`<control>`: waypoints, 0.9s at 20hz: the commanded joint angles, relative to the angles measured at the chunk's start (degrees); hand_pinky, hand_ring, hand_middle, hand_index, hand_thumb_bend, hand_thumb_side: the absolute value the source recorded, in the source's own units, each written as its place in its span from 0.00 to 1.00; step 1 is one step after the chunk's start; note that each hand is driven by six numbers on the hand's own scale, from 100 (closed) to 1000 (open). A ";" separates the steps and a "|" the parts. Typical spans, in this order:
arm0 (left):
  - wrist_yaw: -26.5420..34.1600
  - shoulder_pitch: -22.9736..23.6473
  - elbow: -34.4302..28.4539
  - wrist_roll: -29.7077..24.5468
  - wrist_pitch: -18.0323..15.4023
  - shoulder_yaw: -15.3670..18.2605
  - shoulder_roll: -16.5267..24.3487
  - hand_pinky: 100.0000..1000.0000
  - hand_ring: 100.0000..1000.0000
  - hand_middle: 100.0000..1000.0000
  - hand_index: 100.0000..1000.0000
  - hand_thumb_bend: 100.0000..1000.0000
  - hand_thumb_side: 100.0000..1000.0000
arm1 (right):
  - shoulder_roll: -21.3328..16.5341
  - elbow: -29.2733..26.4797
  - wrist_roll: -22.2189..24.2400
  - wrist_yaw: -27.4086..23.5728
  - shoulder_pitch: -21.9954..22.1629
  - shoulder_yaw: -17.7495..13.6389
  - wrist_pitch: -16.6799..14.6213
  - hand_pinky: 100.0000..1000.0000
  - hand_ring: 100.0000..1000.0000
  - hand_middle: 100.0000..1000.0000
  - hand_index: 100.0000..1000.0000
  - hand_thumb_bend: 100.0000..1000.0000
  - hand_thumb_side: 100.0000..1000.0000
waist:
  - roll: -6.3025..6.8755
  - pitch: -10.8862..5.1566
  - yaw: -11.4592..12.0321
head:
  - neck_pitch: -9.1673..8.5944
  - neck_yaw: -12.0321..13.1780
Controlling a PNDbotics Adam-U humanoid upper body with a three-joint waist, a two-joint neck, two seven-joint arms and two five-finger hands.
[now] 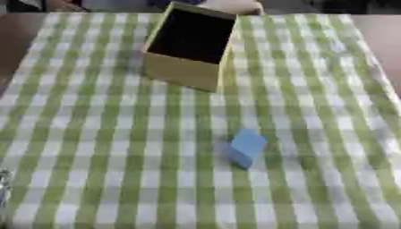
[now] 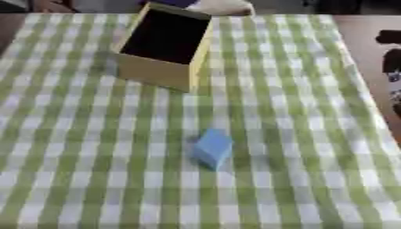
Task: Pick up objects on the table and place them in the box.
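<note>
A small blue block (image 1: pixel 247 146) lies on the green-and-white checked tablecloth (image 1: pixel 117 147), slightly right of the middle. Farther back stands the yellow box (image 1: pixel 188 44), its dark opening tilted toward me; I cannot see anything inside it. Black parts of my right hand (image 2: pixel 391 62) show at the right edge of the right eye view, beyond the cloth's edge and far from the block. A grey sliver of my left hand (image 1: pixel 3 188) shows at the left edge of the left eye view. Neither hand touches anything.
The brown table top (image 2: pixel 368 31) shows beside the cloth on the right and at the far left corner. A pale rounded thing (image 1: pixel 231 5) lies just behind the box at the far edge.
</note>
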 commanded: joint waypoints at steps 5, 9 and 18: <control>-0.26 -0.35 -1.05 0.04 0.12 0.07 1.31 0.59 0.57 0.56 0.65 0.20 0.57 | -3.84 -1.14 1.19 1.11 0.36 0.32 -0.37 0.74 0.85 0.72 0.84 0.00 1.00 | -0.07 -0.64 0.00 | -0.32 0.11; -0.25 -0.26 -1.05 -0.15 0.22 -0.10 1.49 0.59 0.57 0.56 0.65 0.19 0.57 | -9.60 -1.14 2.97 4.04 0.42 2.53 -0.71 0.77 0.86 0.74 0.84 0.00 1.00 | -0.27 -0.77 0.02 | -0.32 -0.15; 0.00 -0.43 -1.05 -0.87 0.39 -0.57 1.80 0.59 0.57 0.56 0.65 0.19 0.57 | -23.67 -1.14 14.60 12.17 -3.14 11.35 0.49 0.84 0.89 0.81 0.87 0.00 1.00 | -0.76 -0.99 0.86 | -0.23 -1.29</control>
